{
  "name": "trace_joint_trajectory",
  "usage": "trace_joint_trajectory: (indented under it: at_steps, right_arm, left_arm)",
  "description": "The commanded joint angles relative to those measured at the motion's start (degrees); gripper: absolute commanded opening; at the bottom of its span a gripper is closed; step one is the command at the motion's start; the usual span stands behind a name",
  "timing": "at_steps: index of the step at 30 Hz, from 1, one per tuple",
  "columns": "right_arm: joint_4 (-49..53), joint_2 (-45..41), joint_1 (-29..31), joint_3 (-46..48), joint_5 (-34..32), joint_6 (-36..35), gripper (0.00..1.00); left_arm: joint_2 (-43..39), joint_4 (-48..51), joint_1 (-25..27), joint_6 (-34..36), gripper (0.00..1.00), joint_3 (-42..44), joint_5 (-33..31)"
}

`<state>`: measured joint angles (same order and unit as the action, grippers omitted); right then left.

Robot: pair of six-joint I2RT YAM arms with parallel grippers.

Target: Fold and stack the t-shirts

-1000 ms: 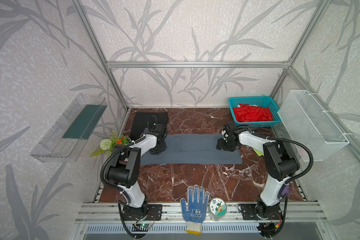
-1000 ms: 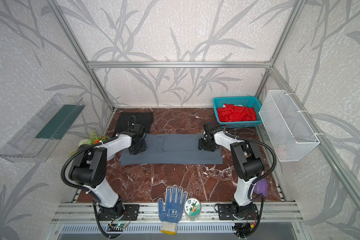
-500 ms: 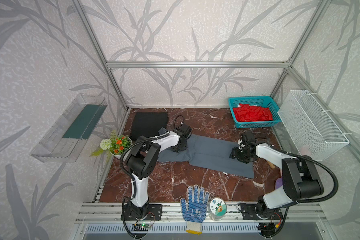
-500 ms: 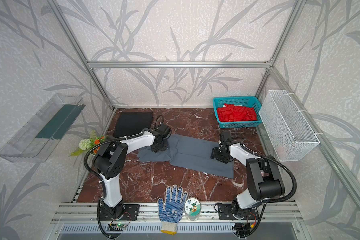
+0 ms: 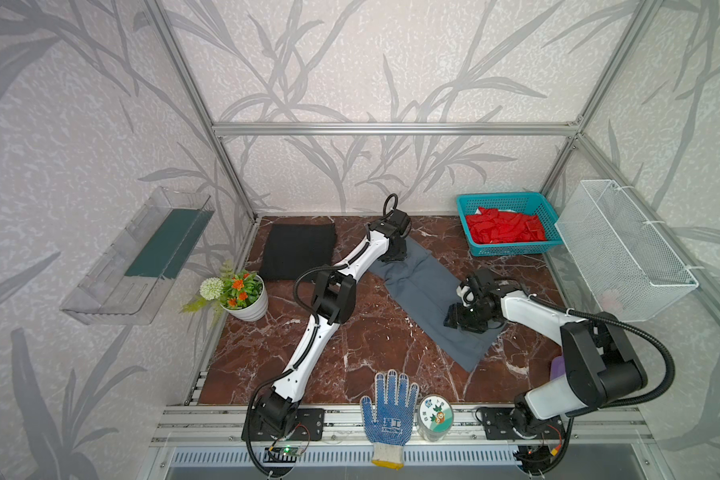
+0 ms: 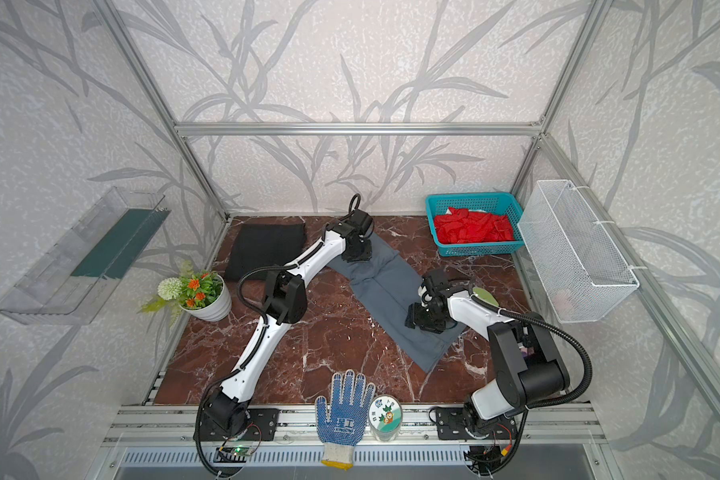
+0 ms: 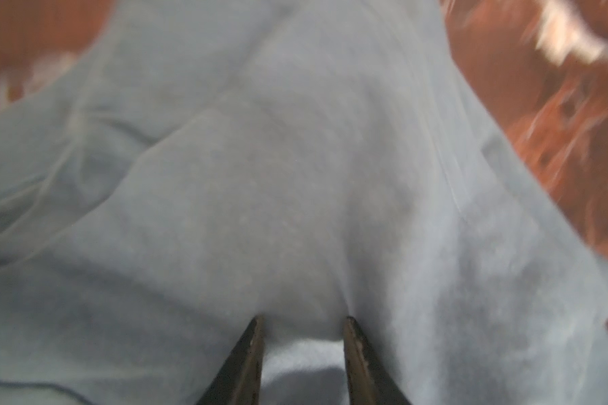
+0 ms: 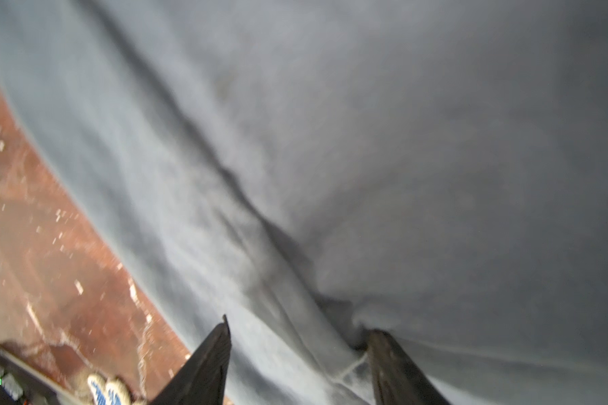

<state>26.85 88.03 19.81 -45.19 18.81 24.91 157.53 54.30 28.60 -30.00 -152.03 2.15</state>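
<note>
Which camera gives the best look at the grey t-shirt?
The top views: both show the grey t-shirt whole, a long folded strip lying diagonally on the marble table. The two wrist views show only blurred close-up patches of its cloth, never its outline.

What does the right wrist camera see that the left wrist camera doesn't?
Only the right wrist view: the blue-dotted glove and the right gripper. Only the left wrist view: the left gripper, cloth bulging between its fingertips. Both: the grey t-shirt on the brown marble table.
</note>
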Motion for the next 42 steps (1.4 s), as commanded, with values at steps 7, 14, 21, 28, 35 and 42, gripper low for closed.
trace_joint_trajectory:
  at_steps: [7,14,21,28,35,42]
  right_arm:
    - [-0.63,9.41,16.02,-11.28,3.82,2.6,0.63]
    - [-4.33,16.25,23.44,-17.76,5.86,7.74,0.63]
    - [-3.69,20.1,27.49,-21.48,7.57,7.58,0.63]
    - [0.68,17.4,28.26,-29.6,4.58,4.15,0.64]
    - [10.57,5.82,24.0,-29.42,-7.04,3.5,0.68]
    - [10.51,0.06,18.08,-17.69,-7.81,2.6,0.66]
  left_arm:
    - [7.31,-3.19,-9.05,4.92,0.41,-3.9,15.35]
    - [8.98,-9.23,-12.21,4.15,0.42,-6.33,15.93]
    - [9.56,-15.37,-14.28,3.6,0.44,-8.28,16.66]
    - [6.07,-22.3,-15.15,8.35,0.46,-9.48,15.74]
    - [-6.9,-12.97,-14.34,12.31,0.48,-4.59,15.78]
    - [-29.05,-6.74,-9.39,8.29,0.47,28.48,5.81]
